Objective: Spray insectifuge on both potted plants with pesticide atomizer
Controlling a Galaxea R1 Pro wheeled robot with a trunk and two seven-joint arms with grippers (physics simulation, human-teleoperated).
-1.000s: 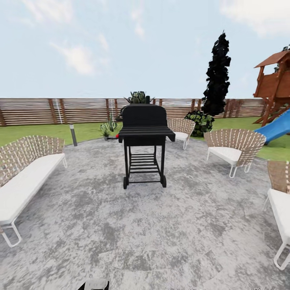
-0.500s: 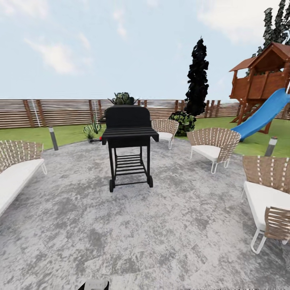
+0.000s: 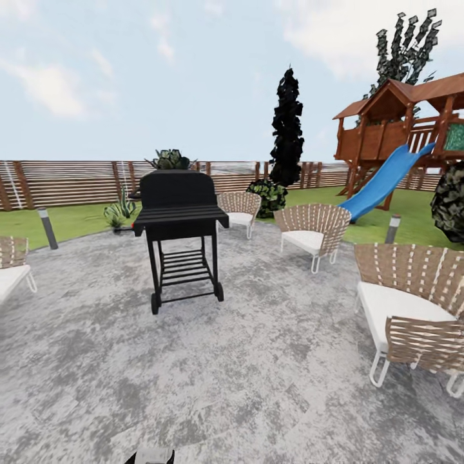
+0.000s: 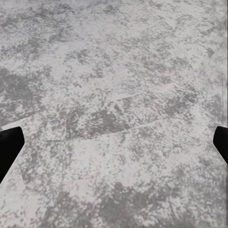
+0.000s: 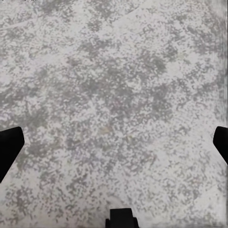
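A wide patio of mottled grey stone [image 3: 258, 361] is seen spread across the foreground of the head view, with green lawn [image 3: 71, 222] behind it and a brown horizontal-slat wooden fence [image 3: 71, 182] closing the garden at the back. At the right, a wooden playhouse [image 3: 399, 122] with a blue slide [image 3: 380, 187] is set on the grass, and a tall dark cypress [image 3: 287, 129] is placed in front of the fence near the middle. A black barbecue grill [image 3: 179, 225] on wheels is stood on the paving left of centre. Woven chairs with white cushions are arranged around the patio: one [image 3: 412, 303] close at the right, one [image 3: 312, 232] farther back, and one [image 3: 240, 211] just behind the grill. A spiky green plant [image 3: 119, 211] is seen on the lawn edge left of the grill, with a small red object [image 3: 133, 224] just beside it that is too small to be identified; the low speckled rosettes cannot be made out. In the left wrist view, the left gripper [image 4: 114, 142] is shown over bare paving, its fingertips spread wide with nothing between them. In the right wrist view, the right gripper [image 5: 114, 145] is likewise shown parted and empty over the stone.
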